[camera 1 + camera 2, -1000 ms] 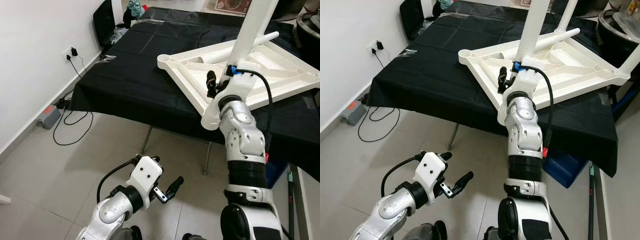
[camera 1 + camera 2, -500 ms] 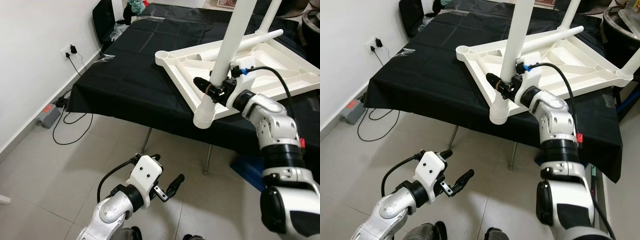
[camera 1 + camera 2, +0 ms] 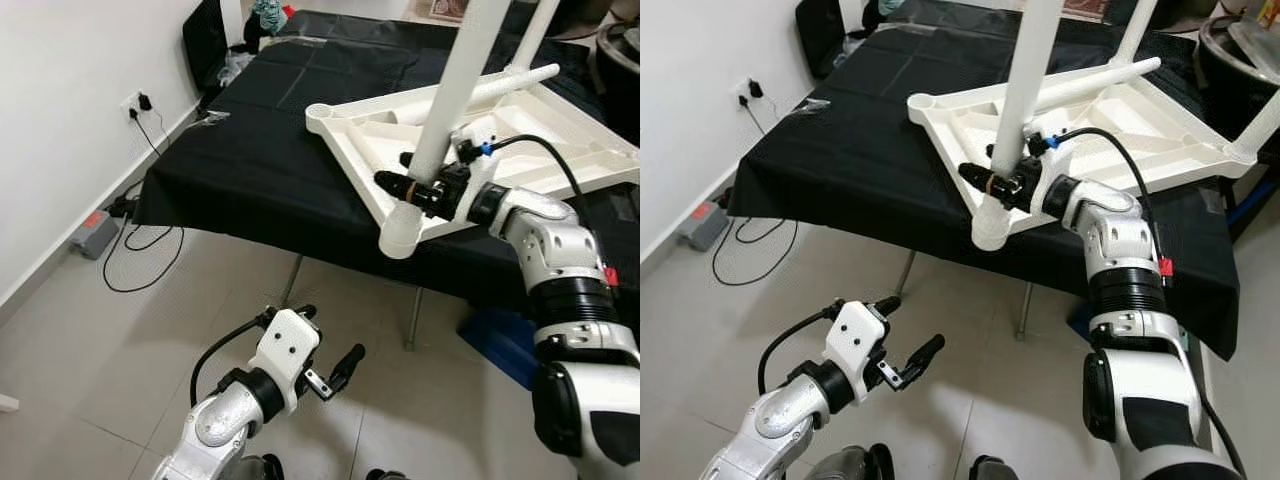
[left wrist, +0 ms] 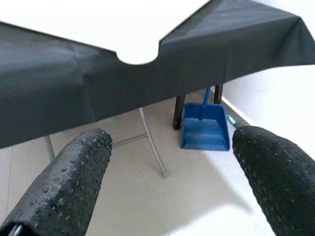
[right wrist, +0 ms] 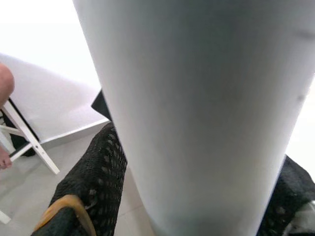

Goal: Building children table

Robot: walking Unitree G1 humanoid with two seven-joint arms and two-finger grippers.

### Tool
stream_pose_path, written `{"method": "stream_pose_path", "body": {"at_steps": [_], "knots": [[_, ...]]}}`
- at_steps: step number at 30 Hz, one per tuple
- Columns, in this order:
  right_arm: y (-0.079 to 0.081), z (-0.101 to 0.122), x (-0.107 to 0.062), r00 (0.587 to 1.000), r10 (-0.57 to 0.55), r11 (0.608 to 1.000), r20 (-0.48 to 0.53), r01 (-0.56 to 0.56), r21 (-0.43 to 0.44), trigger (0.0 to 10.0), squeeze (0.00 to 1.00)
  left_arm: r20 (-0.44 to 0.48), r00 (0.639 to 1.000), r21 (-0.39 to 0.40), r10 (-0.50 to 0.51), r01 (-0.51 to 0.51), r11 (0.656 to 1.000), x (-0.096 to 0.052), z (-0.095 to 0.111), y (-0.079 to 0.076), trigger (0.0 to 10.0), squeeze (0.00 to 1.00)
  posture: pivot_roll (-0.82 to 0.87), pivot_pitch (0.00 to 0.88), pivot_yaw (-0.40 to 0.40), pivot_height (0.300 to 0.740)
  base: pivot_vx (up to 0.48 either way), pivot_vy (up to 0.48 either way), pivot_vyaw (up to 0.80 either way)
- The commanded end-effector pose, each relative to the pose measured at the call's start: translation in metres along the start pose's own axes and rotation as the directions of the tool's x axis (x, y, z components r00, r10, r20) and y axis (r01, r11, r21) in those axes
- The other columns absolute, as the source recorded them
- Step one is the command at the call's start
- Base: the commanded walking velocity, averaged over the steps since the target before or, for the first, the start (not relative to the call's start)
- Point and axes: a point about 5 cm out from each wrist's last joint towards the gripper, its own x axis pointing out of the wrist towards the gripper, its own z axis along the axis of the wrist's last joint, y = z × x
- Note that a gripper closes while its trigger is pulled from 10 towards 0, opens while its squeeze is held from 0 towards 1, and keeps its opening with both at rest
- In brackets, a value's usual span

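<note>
Your right hand [image 3: 1002,180] was pinching the white table leg [image 3: 1020,100] near its lower end, one black finger [image 5: 93,182] on each side of the tube. That leg stood in the corner socket [image 3: 398,232] of the upturned white children's table [image 3: 560,140], which lay underside up on the counter [image 3: 250,150], draped in a black cloth, with the socket corner overhanging the counter's near edge. A second leg [image 3: 535,30] rose from the far side of the table, and a loose leg [image 3: 500,85] lay across its ribbed underside.

Your left hand [image 3: 325,375] hung low over the tiled floor [image 3: 100,340] in front of the counter, well apart from the table, its two fingers [image 4: 69,182] spread and holding nothing. Through the left wrist view you could see a blue dustpan [image 4: 205,128] standing on the floor beyond the counter's legs.

By the wall, a black plug sat in a wall socket [image 3: 143,103], its cable trailing down to a grey power strip [image 3: 95,232] on the floor. No brand, label or writing could be read on any of it.
</note>
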Motion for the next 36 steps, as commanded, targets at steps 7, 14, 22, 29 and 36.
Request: {"method": "stream_pose_path", "body": {"at_steps": [7,14,22,29,36], "knots": [[-0.010,0.002,0.009,0.994,-0.108,0.994,0.003,0.108,-0.032,0.0,0.00,0.050,0.995,0.036,0.083,-0.084,0.996,-0.003,0.005,0.006,10.0,0.00,0.16,0.158,-0.031,0.740,0.000,0.000,0.00],[-0.019,0.002,0.004,0.969,-0.240,0.970,0.048,0.241,-0.012,0.0,0.00,0.048,0.995,0.042,0.093,-0.095,0.995,-0.002,0.005,0.008,10.0,0.00,0.16,0.159,-0.028,0.740,0.000,0.000,0.00],[-0.026,-0.013,-0.010,0.876,-0.475,0.880,0.085,0.474,0.034,0.0,0.00,0.075,0.988,0.059,0.133,-0.138,0.989,-0.002,0.008,0.012,10.0,0.00,0.16,0.158,-0.020,0.740,0.000,0.000,0.00],[-0.022,-0.038,-0.032,0.490,-0.871,0.489,0.024,0.865,0.110,0.0,0.00,0.099,0.982,0.084,0.159,-0.168,0.982,-0.002,0.010,0.014,10.0,0.00,0.15,0.149,-0.017,0.740,0.000,0.000,0.00],[0.005,-0.040,-0.013,0.386,-0.922,0.377,-0.018,0.909,0.177,0.0,0.00,0.150,0.974,0.127,0.172,-0.192,0.973,0.001,0.017,0.016,10.0,0.00,0.16,0.142,-0.023,0.740,0.000,0.000,0.00]]}}
